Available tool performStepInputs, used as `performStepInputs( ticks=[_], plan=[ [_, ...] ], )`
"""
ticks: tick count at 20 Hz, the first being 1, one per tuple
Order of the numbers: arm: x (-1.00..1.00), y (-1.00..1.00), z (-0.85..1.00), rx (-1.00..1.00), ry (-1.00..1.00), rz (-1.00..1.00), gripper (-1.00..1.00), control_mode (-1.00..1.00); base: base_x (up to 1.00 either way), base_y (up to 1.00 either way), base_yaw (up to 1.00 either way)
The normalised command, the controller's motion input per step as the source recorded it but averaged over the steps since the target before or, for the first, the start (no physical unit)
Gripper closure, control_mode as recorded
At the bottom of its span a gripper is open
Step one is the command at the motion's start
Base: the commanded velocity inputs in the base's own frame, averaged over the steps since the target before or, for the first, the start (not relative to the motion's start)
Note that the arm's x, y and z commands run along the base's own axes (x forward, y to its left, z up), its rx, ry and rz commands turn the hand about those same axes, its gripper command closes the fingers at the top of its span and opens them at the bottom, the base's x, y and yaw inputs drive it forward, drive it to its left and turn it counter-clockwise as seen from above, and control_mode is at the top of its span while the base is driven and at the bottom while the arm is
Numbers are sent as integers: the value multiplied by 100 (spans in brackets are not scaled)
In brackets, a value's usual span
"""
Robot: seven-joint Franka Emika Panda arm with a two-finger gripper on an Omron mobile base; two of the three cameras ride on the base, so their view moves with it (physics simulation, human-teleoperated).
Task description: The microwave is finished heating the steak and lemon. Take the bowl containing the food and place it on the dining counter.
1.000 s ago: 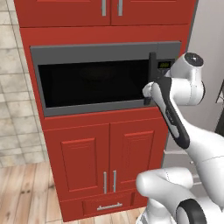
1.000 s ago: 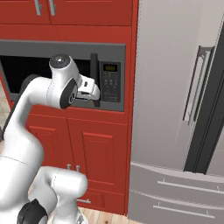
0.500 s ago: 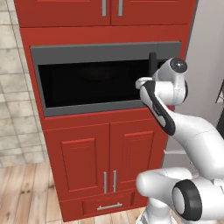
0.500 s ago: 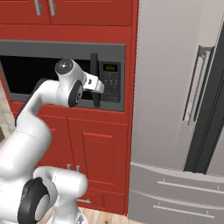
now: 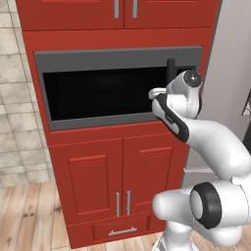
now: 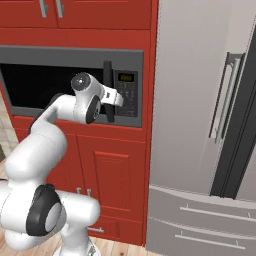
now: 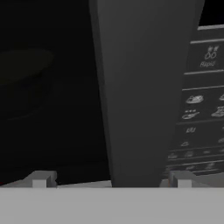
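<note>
Black handle: you have the thick bar [image 7: 144, 87] of the microwave [image 5: 117, 88] standing upright, its long axis vertical, at the right end of the glass door and just left of the button panel [image 6: 126, 95].
Door state: shut against the microwave; the glass [image 5: 103, 93] faces straight out at you.
Claw: your claw [image 7: 111, 179] is spread wide and holds nothing; its two tips [image 7: 40, 180] sit either side of the handle, which runs up between them.
Contact: the left tip is clear of the bar; you cannot tell from these views whether the right tip touches it yet.
Bowl: you cannot see it clearly; a dim rounded shape behind the glass, left of the handle, may be it, so judge it inside the microwave.
Steak and lemon: too dark behind the glass to make out.
Risk one: if you close too shallow, the tips may slide off the smooth bar when you pull.
Risk two: the handle sits nearer the right tip, so closing may push the bar sideways instead of gripping it squarely.
Risk three: drift right of the handle and you may press the button panel.
Risk four: pull straight out rather than along the door's arc and the grip may twist loose.
</note>
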Motion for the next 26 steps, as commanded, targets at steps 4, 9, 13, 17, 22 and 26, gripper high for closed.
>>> performStepInputs(
  ticks=[4,9,13,17,22,26],
  plan=[
    [46,-2,-1,0,0,0,-100,-100,0,0,0],
    [42,-4,0,0,0,0,-100,-100,0,0,0],
    [21,-9,0,0,0,4,100,-100,0,0,0],
    [0,0,0,0,0,0,100,-100,0,0,0],
    [0,0,0,0,0,0,100,-100,0,0,0],
    [-8,0,0,0,0,0,100,-100,0,0,0]
  ],
)
